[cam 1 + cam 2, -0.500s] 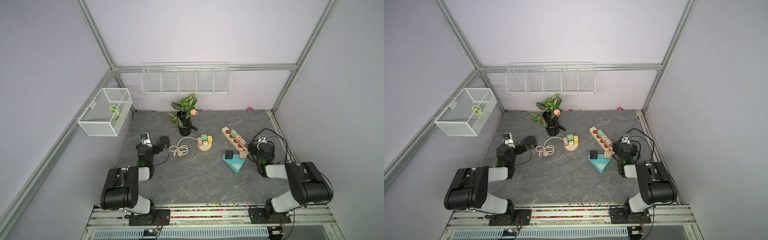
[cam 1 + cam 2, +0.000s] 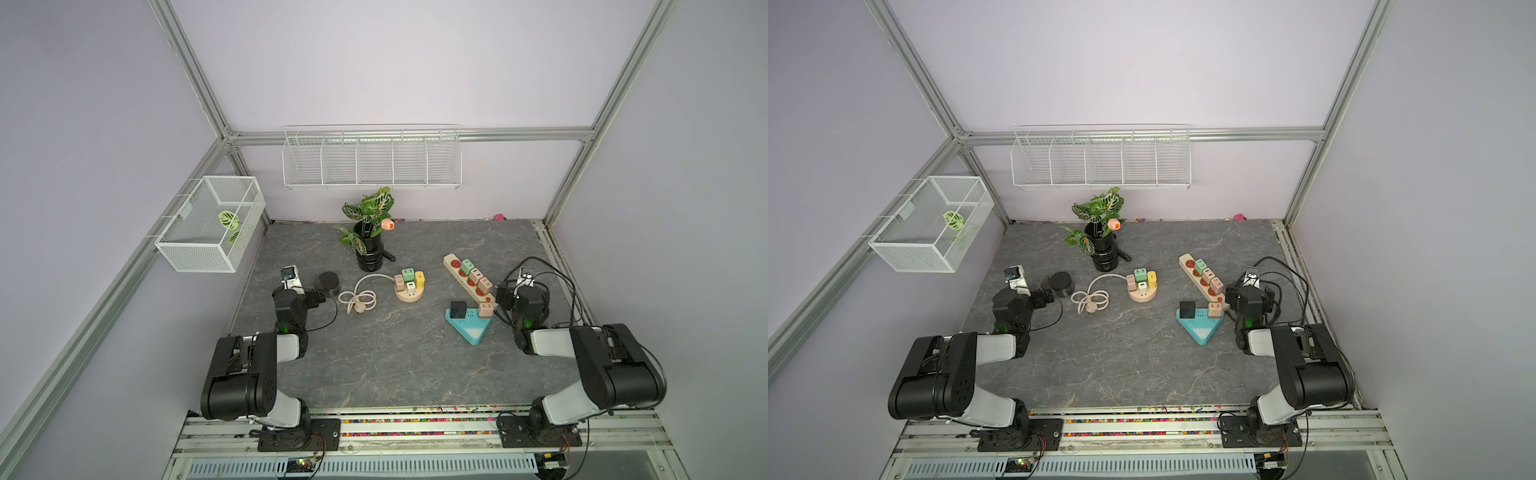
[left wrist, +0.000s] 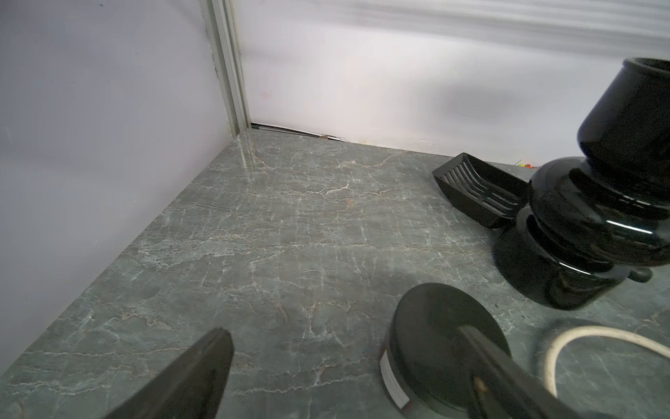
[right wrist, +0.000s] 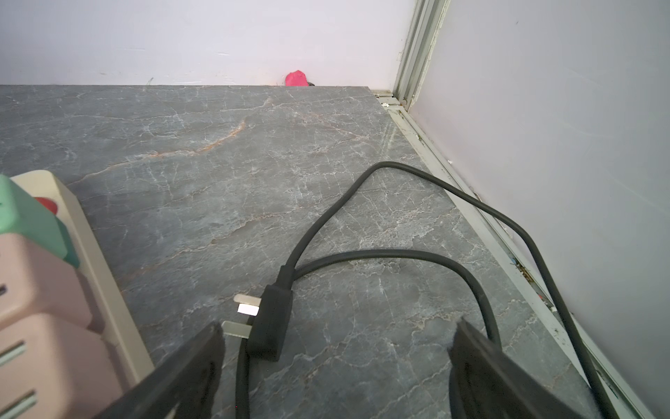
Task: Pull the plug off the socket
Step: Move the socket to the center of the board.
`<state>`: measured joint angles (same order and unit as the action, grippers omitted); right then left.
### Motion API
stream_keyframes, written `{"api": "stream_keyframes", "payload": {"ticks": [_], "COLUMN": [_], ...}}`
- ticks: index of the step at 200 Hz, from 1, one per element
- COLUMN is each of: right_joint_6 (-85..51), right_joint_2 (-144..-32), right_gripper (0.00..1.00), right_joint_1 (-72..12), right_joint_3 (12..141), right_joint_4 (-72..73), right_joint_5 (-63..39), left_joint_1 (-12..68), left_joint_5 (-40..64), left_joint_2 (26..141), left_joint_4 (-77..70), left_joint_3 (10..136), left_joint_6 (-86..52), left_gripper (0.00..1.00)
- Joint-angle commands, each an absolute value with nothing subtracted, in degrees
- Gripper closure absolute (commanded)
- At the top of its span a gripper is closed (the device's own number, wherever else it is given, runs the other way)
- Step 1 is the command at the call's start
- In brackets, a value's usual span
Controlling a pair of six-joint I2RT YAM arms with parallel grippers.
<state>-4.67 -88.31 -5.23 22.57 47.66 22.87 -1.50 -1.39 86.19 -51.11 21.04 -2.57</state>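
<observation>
While plug [image 4: 270,323] lies free, puck label [image 3: 393,377] (unreadable)

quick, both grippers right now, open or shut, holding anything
left gripper: open, holding nothing
right gripper: open, holding nothing; the black plug lies loose in front of it
</observation>
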Motion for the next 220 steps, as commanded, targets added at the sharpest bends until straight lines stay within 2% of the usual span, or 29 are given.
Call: {"api": "stream_keyframes", "payload": {"ticks": [1,57,92,130,150,170,187,205,220], "right_joint_6": [-4.7,-2.2,-3.3,-9.4,-18.2,-35.2,-42.9,-41.9,-39.5], "right_joint_2": [-87.5,-85.9,-71.1,-57.5,-52.6,-49.2,-46.0,-42.3,-40.1], "right_gripper": [0.01,0.01,0.01,0.01,0.01,0.01,0.01,0.01,0.01], "right_joint_1": [-5.6,-5.8,-6.6,-6.6,-6.6,-6.5,-5.7,-4.9,-4.6], "right_joint_3": [22.3,21.7,27.3,35.8,40.2,43.3,44.3,42.2,40.6], "right_joint_4": [48.3,50.6,27.0,7.2,-2.3,-14.8,-24.9,-25.6,-25.5], "right_joint_5": [23.4,21.0,18.9,13.6,15.3,22.9,23.9,22.1,16.6], "left_joint_1": [-1.6,-1.7,-1.7,-1.7,-1.7,-1.6,-1.7,-1.7,-1.7], "left_joint_5": [-0.5,0.5,-0.5,1.3,3.0,5.0,4.6,7.8,14.0], "left_joint_2": [86.2,83.5,72.4,59.5,55.0,52.1,49.5,45.9,44.2], "left_joint_4": [-50.4,-47.8,-36.3,-19.4,-9.6,-2.1,5.5,3.1,-1.5], "left_joint_3": [21.3,21.6,23.3,30.1,35.5,39.4,41.5,37.8,34.5], "left_joint_6": [-2.9,-2.5,-4.2,-14.1,-19.6,-23.9,-31.8,-38.5,-41.2], "left_gripper": [0.0,0.0,0.0,0.0,0.0,0.0,0.0,0.0,0.0]}}
